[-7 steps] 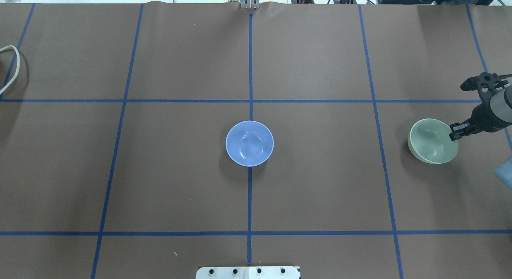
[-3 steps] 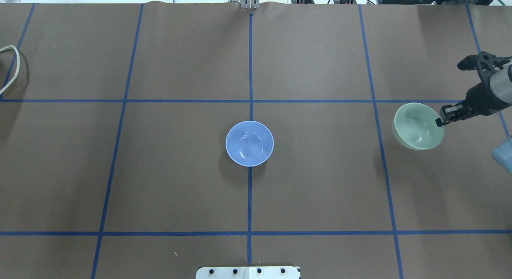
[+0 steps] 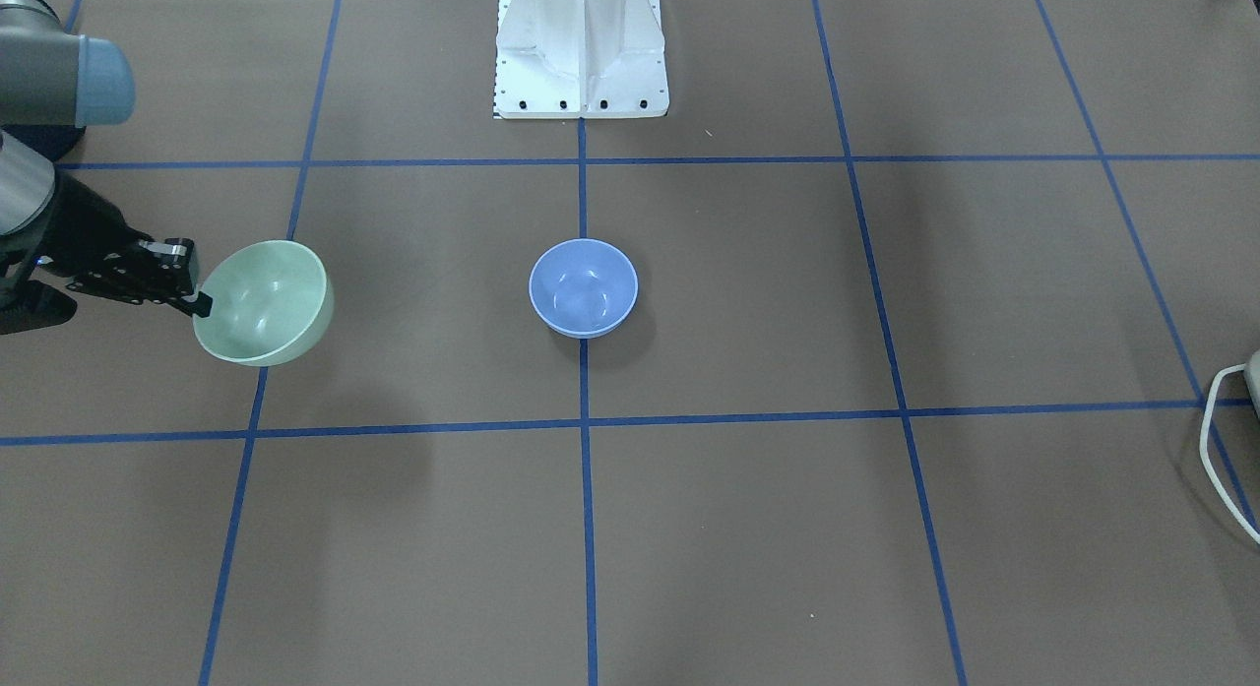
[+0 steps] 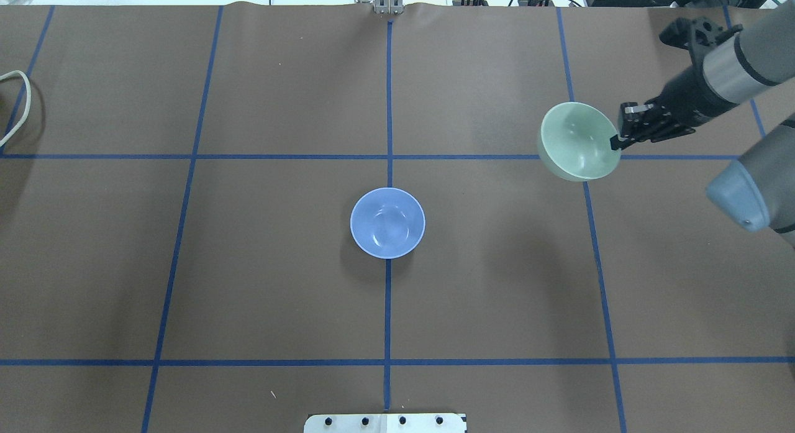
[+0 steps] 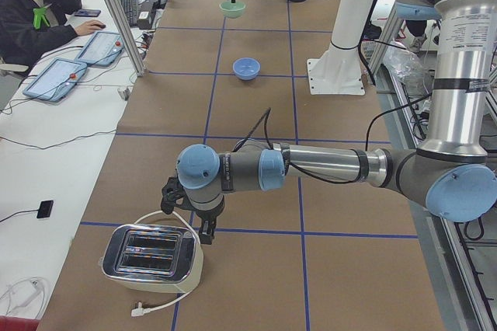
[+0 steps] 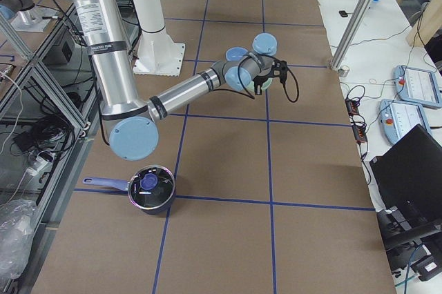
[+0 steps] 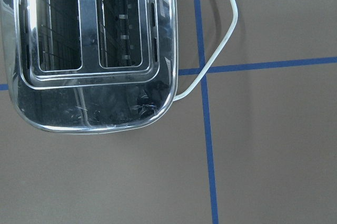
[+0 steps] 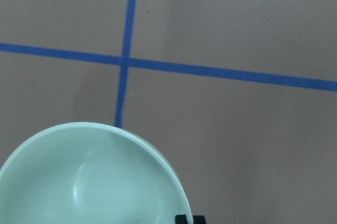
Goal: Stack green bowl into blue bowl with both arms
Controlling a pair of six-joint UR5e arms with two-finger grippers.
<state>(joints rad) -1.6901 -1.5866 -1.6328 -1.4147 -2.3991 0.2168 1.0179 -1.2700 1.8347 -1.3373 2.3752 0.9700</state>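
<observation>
Two bowls well apart: green bowl [image 4: 579,141] clamped at its rim by right gripper [image 4: 616,140], held tilted above the bench [image 4: 248,284]; blue bowl [image 4: 387,222] sits mid-bench. Left gripper [image 5: 203,230] over toaster [image 5: 151,252], open and empty.

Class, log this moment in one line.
right gripper: shut on green bowl rim | green bowl: off table | blue bowl: on table, empty | left gripper: above toaster, open, empty

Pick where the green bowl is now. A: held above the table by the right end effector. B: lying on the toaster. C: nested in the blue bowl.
A: the right end effector grips the green bowl by its rim, lifted; the blue bowl sits empty.
</observation>
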